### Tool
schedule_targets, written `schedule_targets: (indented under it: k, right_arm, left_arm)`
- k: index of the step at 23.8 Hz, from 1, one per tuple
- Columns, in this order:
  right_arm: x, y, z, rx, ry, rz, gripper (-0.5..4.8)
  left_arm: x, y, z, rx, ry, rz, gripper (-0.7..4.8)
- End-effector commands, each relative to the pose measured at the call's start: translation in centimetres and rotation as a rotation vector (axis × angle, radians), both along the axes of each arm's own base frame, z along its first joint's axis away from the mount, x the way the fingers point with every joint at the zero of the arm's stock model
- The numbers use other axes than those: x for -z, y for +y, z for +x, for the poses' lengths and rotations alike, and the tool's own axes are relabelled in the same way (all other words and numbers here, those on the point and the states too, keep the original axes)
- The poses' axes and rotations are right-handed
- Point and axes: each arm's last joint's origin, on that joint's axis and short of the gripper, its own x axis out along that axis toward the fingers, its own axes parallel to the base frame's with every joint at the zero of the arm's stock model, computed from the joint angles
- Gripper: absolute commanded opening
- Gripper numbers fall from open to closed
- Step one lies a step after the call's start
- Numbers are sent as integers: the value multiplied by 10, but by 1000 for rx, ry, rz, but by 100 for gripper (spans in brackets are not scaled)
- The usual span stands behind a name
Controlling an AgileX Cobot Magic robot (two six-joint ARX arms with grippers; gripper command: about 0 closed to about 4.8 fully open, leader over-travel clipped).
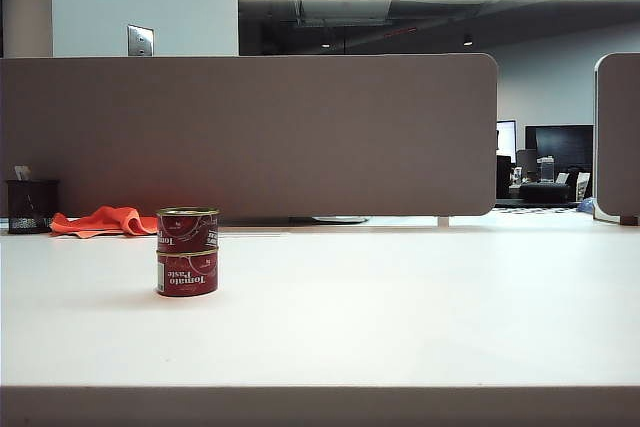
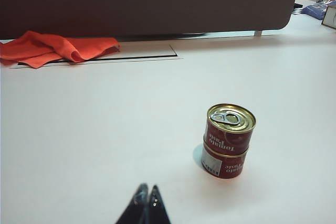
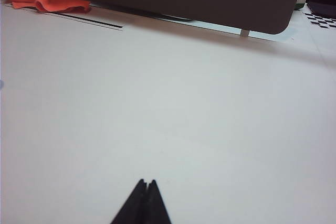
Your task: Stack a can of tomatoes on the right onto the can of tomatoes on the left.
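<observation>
A big white counter (image 1: 400, 307) fills the room's front, with a long brown wall panel (image 1: 250, 132) standing behind it. An orange cloth (image 1: 105, 220) lies at the back on the left side, next to a small black mesh cup (image 1: 30, 206).

The two tomato cans are already one on top of the other. The top can (image 1: 187, 229) sits right on the bottom can (image 1: 187, 272), touching it, and both stand up straight. The top one looks turned a bit and sits maybe a tiny bit off the middle, but it does not lean. The stack is on the left part of the counter, well in front of the cloth.

No arm shows in the outside view. The left hand (image 2: 146, 188) is pulled back low over the counter. Its two fingers are pressed together and hold nothing. The stack stands ahead of it and off to one side, near but not touching. The right hand (image 3: 146, 182) is closed and empty too. Its camera sees neither can, so it is well apart from the cans.

The left hand is the nearer one. I think the job is done, since no can is left on the right side.
</observation>
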Motion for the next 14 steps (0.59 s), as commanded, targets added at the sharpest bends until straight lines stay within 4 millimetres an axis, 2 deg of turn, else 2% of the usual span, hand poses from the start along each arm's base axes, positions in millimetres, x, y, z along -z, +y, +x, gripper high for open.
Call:
schedule_targets:
  k: [1,4,14]
  right_arm:
    - [-1,-1,-1,6,-27,18,-6]
    - [-8,-6,-1,46,-90,59,-6]
    - [-8,-23,5,230,-99,52,-6]
  left_arm:
    - [-1,0,0,1,1,-1,-5]
    - [-1,0,0,1,1,-1,-5]
    - [-1,0,0,1,2,-1,-4]
